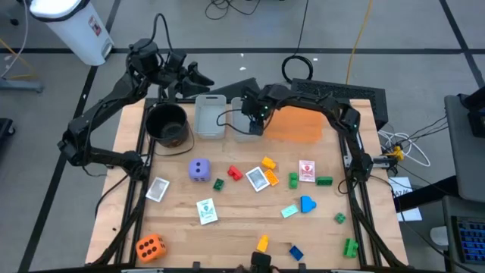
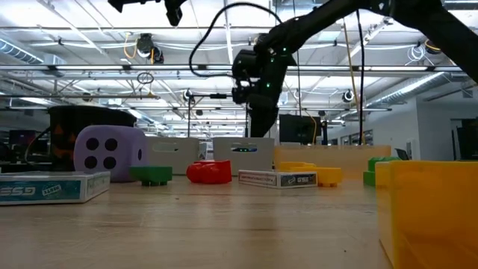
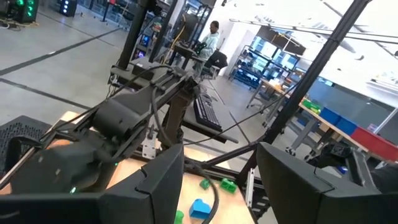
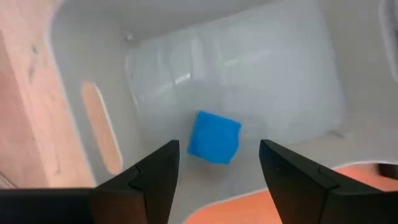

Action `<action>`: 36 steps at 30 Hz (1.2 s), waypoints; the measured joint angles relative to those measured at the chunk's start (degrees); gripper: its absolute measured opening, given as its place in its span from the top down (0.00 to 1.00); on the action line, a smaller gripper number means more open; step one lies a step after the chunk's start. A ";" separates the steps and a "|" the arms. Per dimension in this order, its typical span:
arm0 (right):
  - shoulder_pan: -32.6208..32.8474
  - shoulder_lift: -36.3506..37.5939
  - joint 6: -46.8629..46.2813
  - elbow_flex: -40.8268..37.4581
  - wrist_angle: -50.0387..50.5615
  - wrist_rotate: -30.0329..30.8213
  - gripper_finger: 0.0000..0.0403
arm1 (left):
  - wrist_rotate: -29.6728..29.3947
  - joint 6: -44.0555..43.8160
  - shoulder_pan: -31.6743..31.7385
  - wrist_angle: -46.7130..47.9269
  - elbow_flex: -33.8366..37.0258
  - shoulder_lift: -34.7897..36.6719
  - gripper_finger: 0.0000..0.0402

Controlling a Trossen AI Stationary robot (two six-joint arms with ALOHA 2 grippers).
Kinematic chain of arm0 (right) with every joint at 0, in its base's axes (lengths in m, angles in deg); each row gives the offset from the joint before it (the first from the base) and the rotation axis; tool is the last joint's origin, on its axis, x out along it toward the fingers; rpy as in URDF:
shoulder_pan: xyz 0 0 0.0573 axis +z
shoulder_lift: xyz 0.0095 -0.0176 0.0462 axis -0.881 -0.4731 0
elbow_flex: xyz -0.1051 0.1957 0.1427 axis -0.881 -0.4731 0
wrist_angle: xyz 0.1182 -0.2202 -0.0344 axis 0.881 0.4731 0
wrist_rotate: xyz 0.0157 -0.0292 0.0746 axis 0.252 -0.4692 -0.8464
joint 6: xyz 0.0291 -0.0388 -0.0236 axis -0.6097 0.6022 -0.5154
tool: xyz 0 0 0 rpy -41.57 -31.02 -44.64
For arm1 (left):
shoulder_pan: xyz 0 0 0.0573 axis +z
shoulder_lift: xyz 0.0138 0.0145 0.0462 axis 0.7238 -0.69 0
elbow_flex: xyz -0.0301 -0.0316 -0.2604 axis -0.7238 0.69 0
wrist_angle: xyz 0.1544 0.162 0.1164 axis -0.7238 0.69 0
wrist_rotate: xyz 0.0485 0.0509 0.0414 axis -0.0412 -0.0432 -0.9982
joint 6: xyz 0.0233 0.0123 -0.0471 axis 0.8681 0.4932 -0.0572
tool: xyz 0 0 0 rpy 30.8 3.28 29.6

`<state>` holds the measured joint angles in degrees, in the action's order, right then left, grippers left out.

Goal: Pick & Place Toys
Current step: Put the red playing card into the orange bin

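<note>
Small blue brick [image 4: 214, 137] in grey bin [image 4: 280, 74], right end effector [image 4: 217, 163] open above

It was a large open robotics lab. Exposed ceiling trusses [image 2: 112, 71] and strip lights ran overhead, with a polished concrete floor [image 1: 424, 38]. Beyond the table [image 1: 227, 227] stood monitor-lined workstations [image 3: 273, 53].

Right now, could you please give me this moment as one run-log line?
right gripper: open over grey bin | blue brick: in bin, released | left gripper: open, raised behind table, empty
</note>
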<state>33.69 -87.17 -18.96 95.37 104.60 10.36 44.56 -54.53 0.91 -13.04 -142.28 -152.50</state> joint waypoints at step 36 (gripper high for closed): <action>11.17 36.46 -32.02 -42.16 -83.51 12.83 0.48 | -20.58 -11.87 2.52 -13.89 29.23 30.14 0.47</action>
<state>44.86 -50.71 -50.98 53.21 21.09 23.19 23.97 -66.40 3.44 -26.94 -113.05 -122.36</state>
